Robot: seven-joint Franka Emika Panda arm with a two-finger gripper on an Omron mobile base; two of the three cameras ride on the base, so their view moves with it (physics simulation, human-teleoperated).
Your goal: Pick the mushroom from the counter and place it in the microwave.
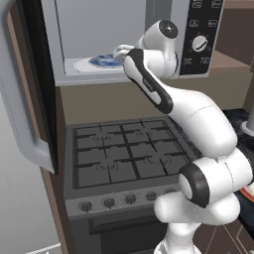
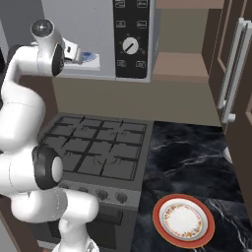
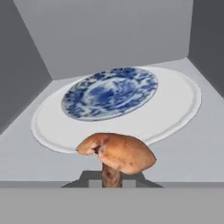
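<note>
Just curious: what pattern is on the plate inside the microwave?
The plate has a blue-and-white ornamental pattern, clearest in the hand view.

plate (image 3: 109, 92) on turntable (image 3: 175, 109) in microwave (image 1: 201, 30) | mushroom (image 3: 118, 153) before plate

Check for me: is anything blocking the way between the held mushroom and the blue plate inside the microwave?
Nothing visible does. In the hand view the mushroom sits in the gripper, just inside the open microwave, with bare floor and white turntable ahead, then the blue plate. The door is swung wide left.
</note>
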